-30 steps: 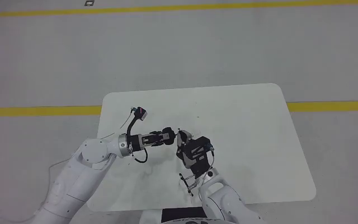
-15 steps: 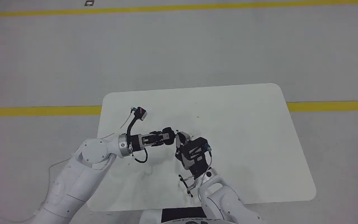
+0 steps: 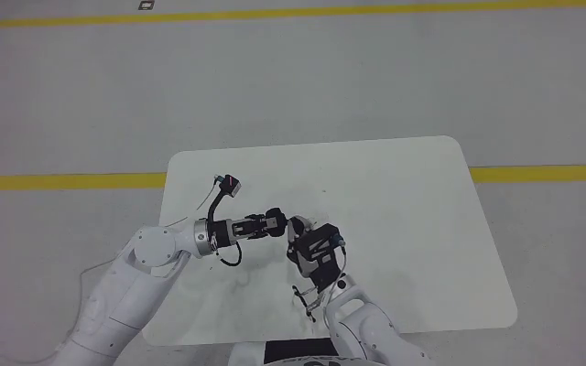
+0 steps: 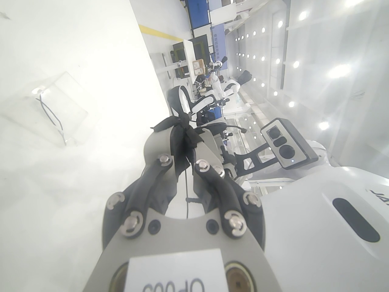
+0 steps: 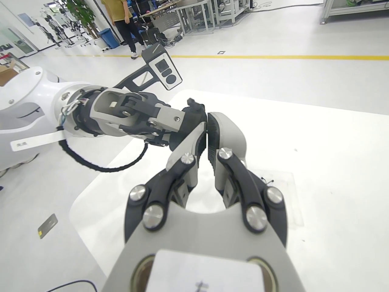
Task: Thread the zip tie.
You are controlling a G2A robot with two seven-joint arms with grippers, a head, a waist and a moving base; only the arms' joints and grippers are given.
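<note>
Above the table [image 3: 412,201], just left of its centre, the left gripper [image 3: 278,221] and right gripper [image 3: 295,229] meet tip to tip. The left one's fingers are pressed together on the zip tie [image 4: 186,180], a thin black strand trailing back between them. The right one's pads touch at their tips (whether they pinch the tie, I cannot tell). A clear bag [image 4: 45,107] lies flat on the table.

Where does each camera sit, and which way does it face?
Top view: above the arms, looking down at the white table; both arms show.
Left wrist view: behind the left gripper, facing across the table.
Right wrist view: behind the right gripper, facing the left gripper and arm.
Shared: both wrist views show the clear bag.
</note>
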